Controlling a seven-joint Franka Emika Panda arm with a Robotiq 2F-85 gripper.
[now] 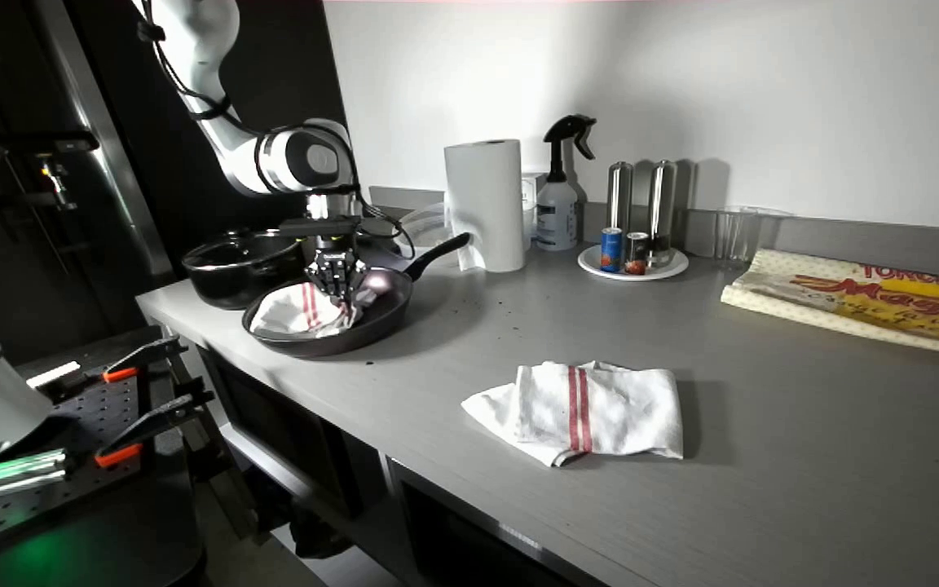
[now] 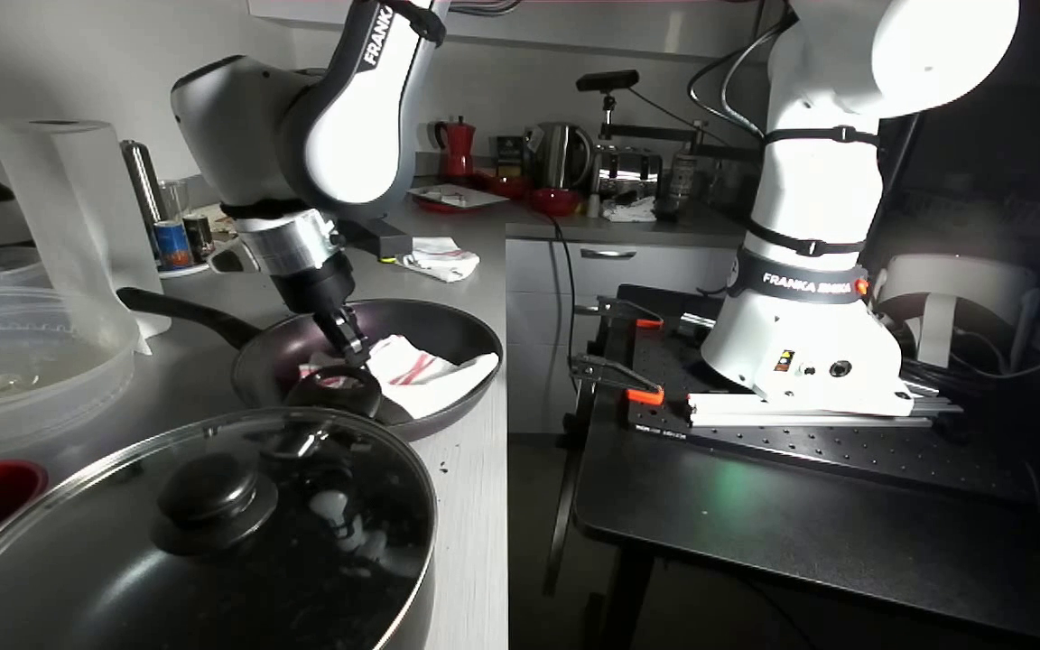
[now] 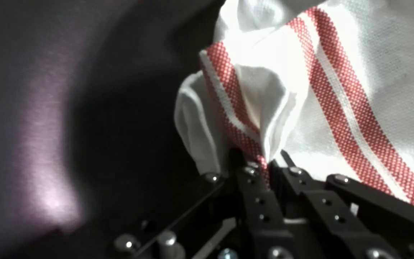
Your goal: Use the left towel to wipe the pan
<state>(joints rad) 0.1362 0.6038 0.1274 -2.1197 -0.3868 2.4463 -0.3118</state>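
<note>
The left towel is white with red stripes (image 1: 286,311) and lies crumpled in the dark frying pan (image 1: 384,324). In an exterior view the same towel (image 2: 439,386) covers the pan's (image 2: 457,327) side near the counter's front edge. My gripper (image 1: 346,303) points down inside the pan. In the wrist view the gripper (image 3: 264,167) is shut on a pinched fold of the left towel (image 3: 322,118), and the bare pan surface (image 3: 120,126) shows to the left. A second striped towel (image 1: 620,412) lies folded on the counter, apart from the pan.
A black pot with a glass lid (image 1: 241,262) stands beside the pan. The pan handle (image 1: 441,253) points toward a paper roll (image 1: 484,208). A clear plastic tub (image 2: 41,388), a spray bottle (image 1: 557,214) and a white plate with cans (image 1: 676,266) stand near the wall.
</note>
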